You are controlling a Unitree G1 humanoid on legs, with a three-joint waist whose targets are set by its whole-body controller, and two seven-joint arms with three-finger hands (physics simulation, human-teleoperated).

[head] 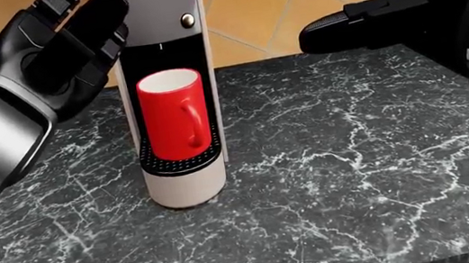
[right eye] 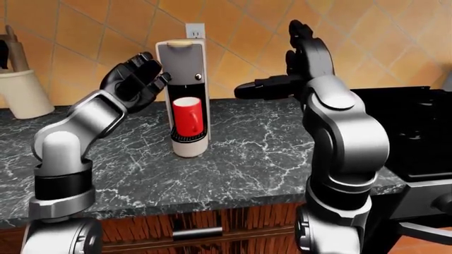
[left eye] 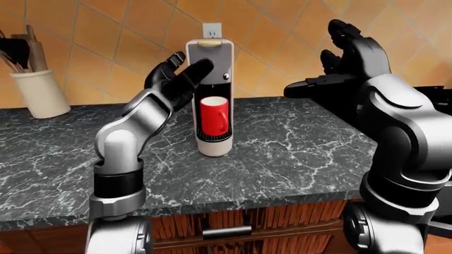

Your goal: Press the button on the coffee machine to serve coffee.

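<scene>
A slim white and grey coffee machine (head: 188,178) stands on the dark marble counter (head: 358,176). Its small round button (head: 188,20) sits low on the grey face. A red mug (head: 173,114) rests on the drip tray under the spout. My left hand (head: 73,40) is open, palm toward the machine's left side, fingers close beside it at button height. My right hand (right eye: 282,58) is open and raised to the right of the machine, thumb (head: 339,26) pointing at it, well apart from it.
A cream utensil jar (left eye: 41,91) stands at the counter's far left. A wall outlet (left eye: 212,30) sits behind the machine on orange tiles. A black stove (right eye: 413,132) lies to the right. Cabinet drawers run below the counter edge.
</scene>
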